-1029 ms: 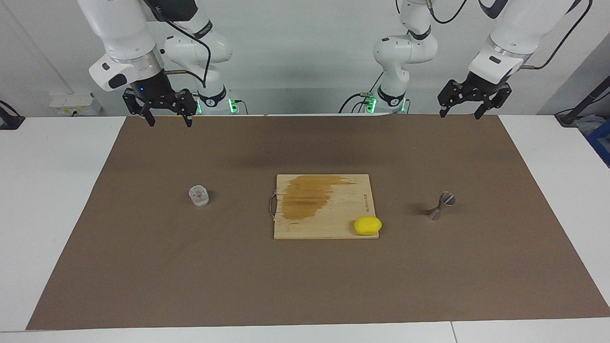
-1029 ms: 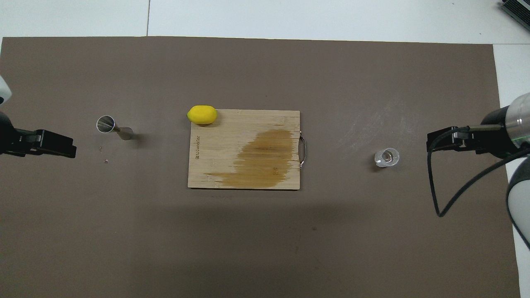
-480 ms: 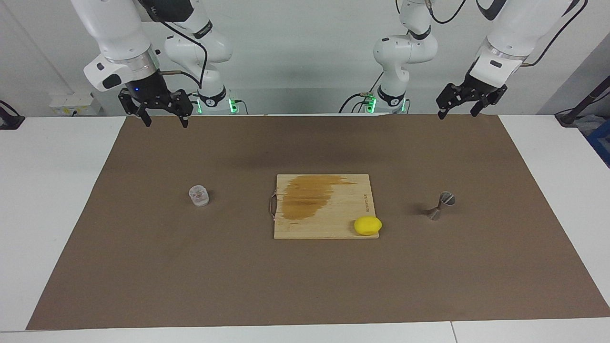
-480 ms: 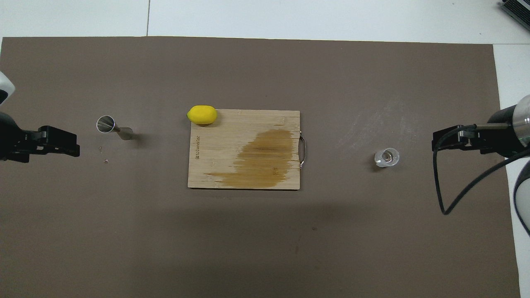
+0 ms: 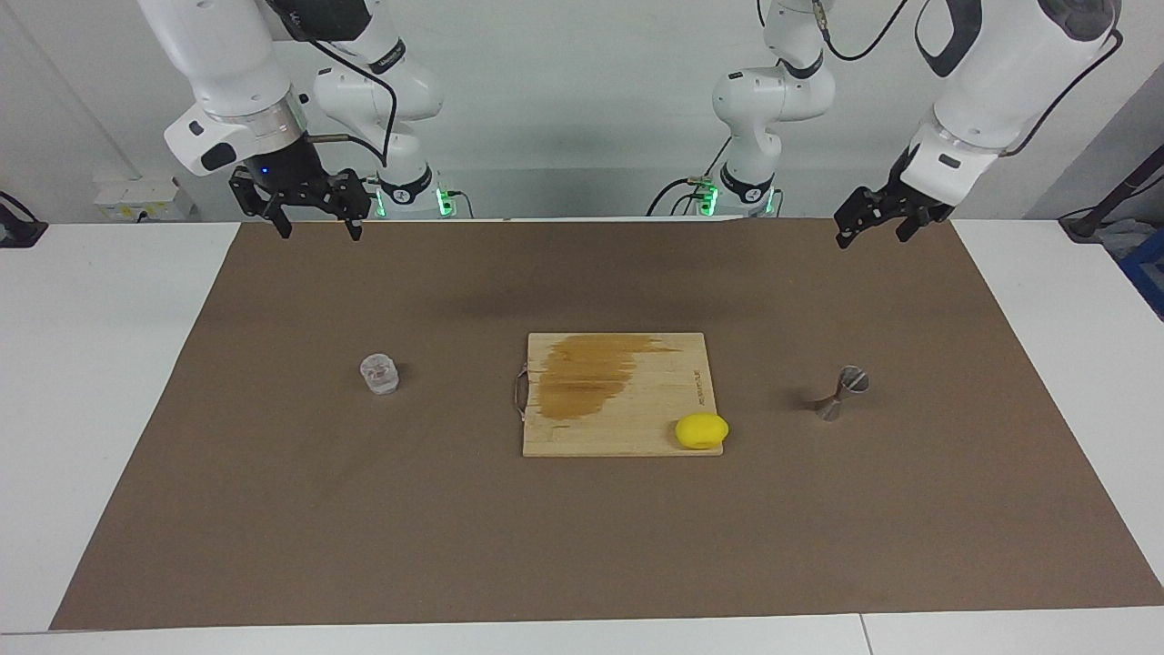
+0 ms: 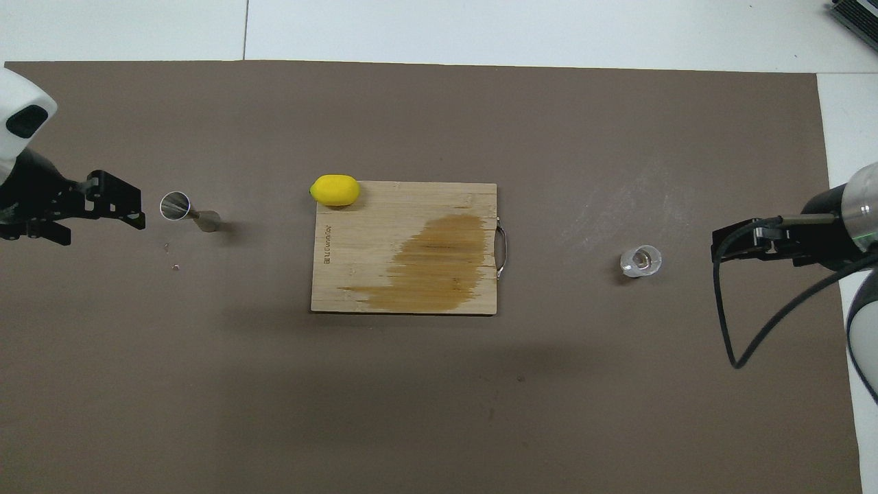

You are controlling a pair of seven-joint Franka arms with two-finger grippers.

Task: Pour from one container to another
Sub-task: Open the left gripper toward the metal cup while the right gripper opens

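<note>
Two grippers up over the robots' edge of the brown mat, both holding nothing. Right gripper raised near the mat corner at the right arm's end of the table, fingers spread wide apart, pointing down. Left gripper raised near the mat corner at the left arm's end, fingers parted, tilted toward the table's middle; appears in the overhead view just short of the jigger's mouth. Farther out, about midway between the robots' edge and the outer edge: glass cup upright on the mat toward the right arm's end, well apart from the board, mouth up. Wooden cutting board flat at the table's centre, dark brown stain on the half nearer the robots, metal handle on the edge facing the cup. Steel jigger on the mat toward the left arm's end, wide mouth seen tipped toward the left arm's end in the overhead view; whether standing or lying, cannot tell. Yellow lemon on the board's outer corner nearest the jigger, overhanging the edge slightly.
</note>
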